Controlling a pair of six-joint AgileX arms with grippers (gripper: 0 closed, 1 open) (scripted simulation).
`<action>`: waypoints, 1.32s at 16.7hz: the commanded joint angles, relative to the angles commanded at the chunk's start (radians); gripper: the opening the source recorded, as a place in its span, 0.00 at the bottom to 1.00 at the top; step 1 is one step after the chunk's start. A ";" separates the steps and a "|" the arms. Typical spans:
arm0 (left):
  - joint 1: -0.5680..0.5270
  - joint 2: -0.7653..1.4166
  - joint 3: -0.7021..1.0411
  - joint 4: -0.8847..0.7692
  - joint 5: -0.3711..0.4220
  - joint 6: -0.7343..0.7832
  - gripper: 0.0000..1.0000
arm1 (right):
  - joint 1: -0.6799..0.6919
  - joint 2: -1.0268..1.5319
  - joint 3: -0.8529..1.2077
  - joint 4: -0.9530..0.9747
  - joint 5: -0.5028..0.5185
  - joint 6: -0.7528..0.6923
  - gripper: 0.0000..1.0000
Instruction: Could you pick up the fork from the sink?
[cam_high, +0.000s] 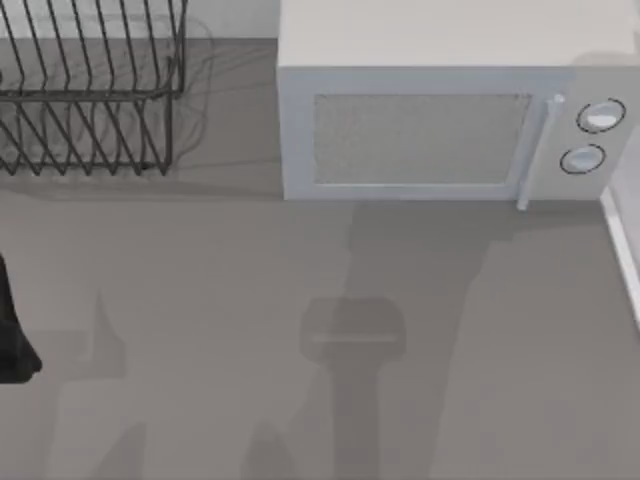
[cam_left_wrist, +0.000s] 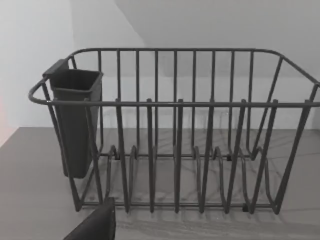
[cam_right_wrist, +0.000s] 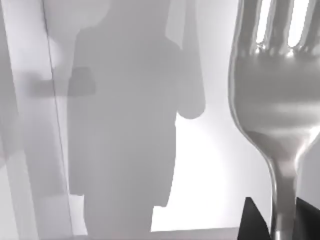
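Note:
The fork (cam_right_wrist: 275, 100) is shiny silver and fills the right side of the right wrist view, tines pointing away from the camera. Its narrow neck runs down between the two dark fingers (cam_right_wrist: 252, 220) of my right gripper (cam_right_wrist: 282, 220), which is shut on the handle. The fork hangs above a pale surface crossed by grey shadows. The sink is out of view. My left arm (cam_high: 12, 345) is parked at the table's left edge, and a dark part of my left gripper (cam_left_wrist: 95, 225) pokes into the left wrist view in front of the dish rack.
A dark wire dish rack (cam_high: 90, 90) with a dark cutlery cup (cam_left_wrist: 75, 120) stands at the back left. A white microwave (cam_high: 440, 110) stands at the back right. The grey counter (cam_high: 250, 300) carries the arms' shadows.

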 joint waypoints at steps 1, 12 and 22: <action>0.000 0.000 0.000 0.000 0.000 0.000 1.00 | 0.041 -0.052 -0.005 -0.006 0.007 0.053 0.00; 0.000 0.000 0.000 0.000 0.000 0.000 1.00 | 0.718 -0.553 -0.457 -0.035 0.012 0.778 0.00; 0.000 0.000 0.000 0.000 0.000 0.000 1.00 | 0.875 -0.516 -0.624 -0.017 -0.013 0.838 0.00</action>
